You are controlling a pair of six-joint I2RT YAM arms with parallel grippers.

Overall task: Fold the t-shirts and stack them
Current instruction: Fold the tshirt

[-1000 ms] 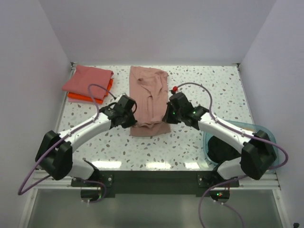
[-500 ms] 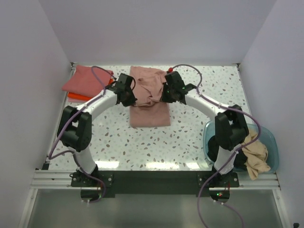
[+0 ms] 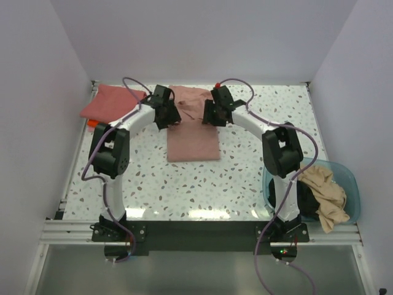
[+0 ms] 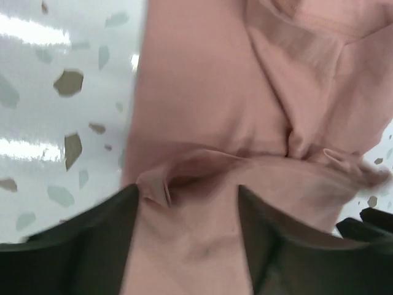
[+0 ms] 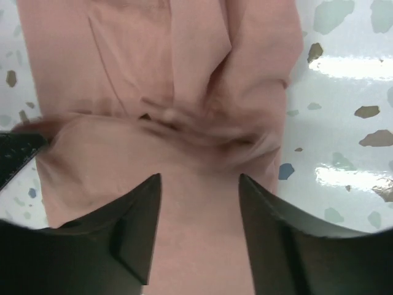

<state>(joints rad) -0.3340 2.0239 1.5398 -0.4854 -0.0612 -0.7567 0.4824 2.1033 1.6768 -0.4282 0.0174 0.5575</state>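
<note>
Both arms have swung from the middle of the surface (image 3: 245, 178) to its far end within a second, and their jaws, clenched a moment ago, now stand apart. Left tool (image 3: 167, 117) hangs over the far left part of the pink shirt (image 3: 193, 141). Right tool (image 3: 210, 115) hangs over the far right part, facing it across the cloth.

From the left wrist, the left tool (image 4: 187, 193) is seen released, its dark fingers (image 4: 80, 246) wide on either side of a rumpled ridge of the pink shirt (image 4: 202, 92), with nothing pinched between them. From the right wrist, the right tool (image 5: 199, 181) is likewise released above the pink shirt (image 5: 153, 61), which shows a blurred crease across it.

The pink shirt lies at the far middle of the surface, smooth at its near end and bunched beneath the tools. At the far left corner a folded coral shirt (image 3: 107, 101) sits on an orange shirt (image 3: 92, 125), of which only an edge shows. At the near right a tub (image 3: 351, 178) holds a tan shirt (image 3: 325, 193) and a black shirt (image 3: 309, 203). The tan shirt, hidden by the right arm a second ago, is now in view.
</note>
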